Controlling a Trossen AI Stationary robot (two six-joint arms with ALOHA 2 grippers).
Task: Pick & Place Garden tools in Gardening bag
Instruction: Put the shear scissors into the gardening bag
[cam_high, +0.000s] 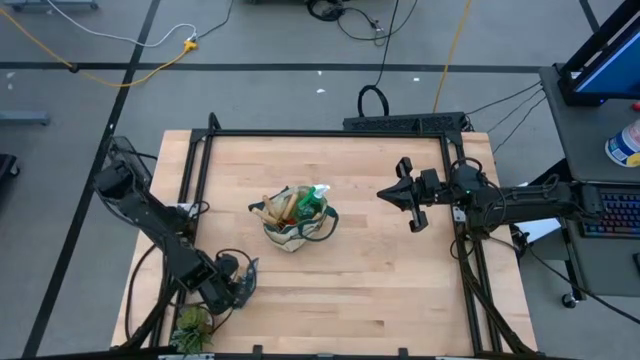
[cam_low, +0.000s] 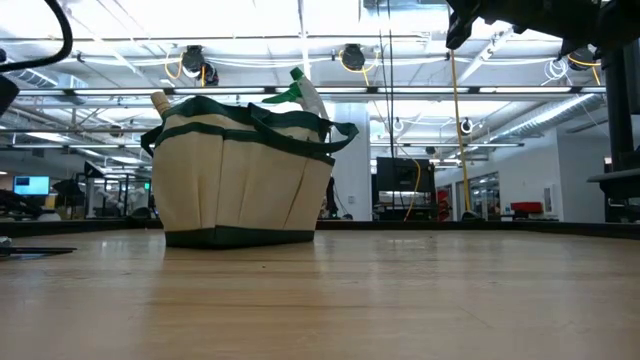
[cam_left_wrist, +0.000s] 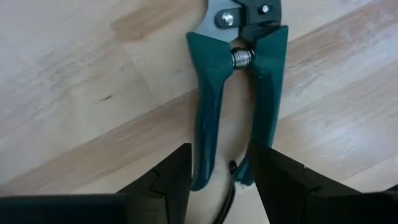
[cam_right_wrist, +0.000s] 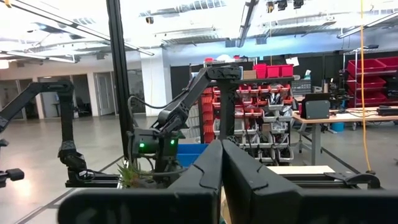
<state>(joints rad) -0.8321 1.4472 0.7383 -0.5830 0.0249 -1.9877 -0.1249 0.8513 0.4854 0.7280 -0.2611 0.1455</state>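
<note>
The gardening bag (cam_high: 298, 220), beige with green trim, stands mid-table with wooden handles and a green spray bottle (cam_high: 316, 196) sticking out of its top; the low view also shows the bag (cam_low: 240, 170). Pruning shears (cam_left_wrist: 233, 93) with dark green handles lie flat on the wood near the table's near left corner. My left gripper (cam_left_wrist: 221, 171) points down over them, open, one finger outside each handle's free end. My right gripper (cam_right_wrist: 222, 168) is shut and raised at the table's right side (cam_high: 395, 193), holding nothing. My left gripper comes from above, pointing down, with its fingers (cam_left_wrist: 177, 171) outside the free ends of the two handles (cam_left_wrist: 202, 168), lying across the shears. Whether the fingers touch the handles I cannot tell. The shears lie flat on the table.
A small green leafy plant (cam_high: 192, 325) stands at the near left corner, close beside my left arm. A black frame (cam_high: 330, 132) runs around the tabletop. Bare wood lies between the bag and the near edge.
</note>
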